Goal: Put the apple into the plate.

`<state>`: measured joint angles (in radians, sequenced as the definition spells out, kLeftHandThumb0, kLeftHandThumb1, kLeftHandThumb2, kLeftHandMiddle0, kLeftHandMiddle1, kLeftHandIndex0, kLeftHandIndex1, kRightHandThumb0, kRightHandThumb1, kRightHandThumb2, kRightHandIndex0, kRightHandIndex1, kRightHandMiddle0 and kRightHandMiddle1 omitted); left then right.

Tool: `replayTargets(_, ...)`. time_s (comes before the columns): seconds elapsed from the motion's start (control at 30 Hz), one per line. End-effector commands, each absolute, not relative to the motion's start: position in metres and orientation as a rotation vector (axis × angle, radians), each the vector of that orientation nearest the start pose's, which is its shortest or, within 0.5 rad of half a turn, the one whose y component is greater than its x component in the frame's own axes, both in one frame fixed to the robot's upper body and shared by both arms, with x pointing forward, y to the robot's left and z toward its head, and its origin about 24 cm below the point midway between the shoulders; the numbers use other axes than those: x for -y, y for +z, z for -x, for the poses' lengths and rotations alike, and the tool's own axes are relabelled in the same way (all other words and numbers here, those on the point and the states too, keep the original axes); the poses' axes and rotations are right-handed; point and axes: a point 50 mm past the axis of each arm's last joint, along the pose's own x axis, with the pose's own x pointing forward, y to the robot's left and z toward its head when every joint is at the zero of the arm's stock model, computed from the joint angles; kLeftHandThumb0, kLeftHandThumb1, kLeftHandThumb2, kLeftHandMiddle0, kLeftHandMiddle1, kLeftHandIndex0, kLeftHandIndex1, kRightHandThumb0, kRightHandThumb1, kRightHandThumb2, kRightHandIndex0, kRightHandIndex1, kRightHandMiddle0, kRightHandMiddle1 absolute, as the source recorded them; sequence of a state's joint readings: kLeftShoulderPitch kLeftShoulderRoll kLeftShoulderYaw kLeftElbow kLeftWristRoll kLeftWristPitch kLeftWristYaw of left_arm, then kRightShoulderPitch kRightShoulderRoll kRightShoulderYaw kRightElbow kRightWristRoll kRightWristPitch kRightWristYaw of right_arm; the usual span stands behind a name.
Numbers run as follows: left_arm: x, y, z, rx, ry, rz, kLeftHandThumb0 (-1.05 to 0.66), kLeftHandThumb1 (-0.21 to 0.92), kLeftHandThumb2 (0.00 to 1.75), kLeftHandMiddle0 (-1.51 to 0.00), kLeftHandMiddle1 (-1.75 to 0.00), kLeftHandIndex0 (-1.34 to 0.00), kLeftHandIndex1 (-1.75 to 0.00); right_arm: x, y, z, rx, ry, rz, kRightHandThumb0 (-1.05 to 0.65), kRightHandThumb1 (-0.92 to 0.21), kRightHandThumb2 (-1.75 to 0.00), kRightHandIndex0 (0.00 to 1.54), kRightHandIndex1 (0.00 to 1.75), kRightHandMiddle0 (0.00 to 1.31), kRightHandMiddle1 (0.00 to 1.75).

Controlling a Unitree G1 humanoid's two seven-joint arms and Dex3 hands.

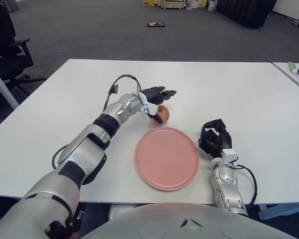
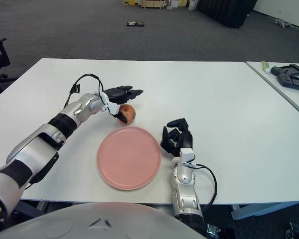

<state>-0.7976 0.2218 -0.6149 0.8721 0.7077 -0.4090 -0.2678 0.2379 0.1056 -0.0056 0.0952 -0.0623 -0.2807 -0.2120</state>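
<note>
The left hand (image 1: 157, 102) reaches across the white table (image 1: 249, 94), its fingers held open and nearly straight by the apple (image 1: 161, 114), which sits on the table just beyond the pink plate (image 1: 167, 158). Right of the plate, the right hand (image 1: 214, 138) shows with curled, empty fingers.

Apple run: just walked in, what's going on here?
The left hand is at the apple, which sits on the white table just beyond the far rim of the pink plate. The hand's fingers reach out over the top of the apple and its thumb is down against the near side; a closed grasp is not clear. The apple is not yet in the plate, which holds nothing. The right hand shows idle to the right of the plate, fingers curled, holding nothing.
</note>
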Motion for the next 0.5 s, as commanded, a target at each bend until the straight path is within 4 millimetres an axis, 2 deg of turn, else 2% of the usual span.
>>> replayTargets(0.0, -0.048, 0.058, -0.347, 0.215, -0.982, -1.382, -0.96, 0.81, 0.16, 0.0, 0.0, 0.0, 0.0, 0.152, -0.005, -0.196, -0.042, -0.298, -0.061, -0.4, -0.61, -0.96, 0.74, 1.75, 0.39, 1.75)
replayTargets(0.2, -0.053, 0.048, -0.347, 0.168, -0.979, -1.391, -0.92, 0.79, 0.18, 0.0, 0.0, 0.0, 0.0, 0.152, -0.004, -0.195, -0.04, -0.302, -0.068, -0.4, -0.61, -0.95, 0.73, 1.75, 0.39, 1.75)
replayTargets(0.33, -0.057, 0.042, -0.347, 0.138, -0.976, -1.394, -0.9, 0.64, 0.46, 0.0, 0.0, 0.0, 0.0, 0.153, -0.004, -0.194, -0.042, -0.303, -0.074, -0.4, -0.62, -0.94, 0.72, 1.75, 0.38, 1.75)
replayTargets(0.47, -0.062, 0.037, -0.347, 0.111, -0.969, -1.405, -0.93, 0.64, 0.52, 0.0, 0.0, 0.0, 0.0, 0.153, -0.004, -0.194, -0.043, -0.309, -0.078, -0.39, -0.62, -0.94, 0.72, 1.75, 0.38, 1.75)
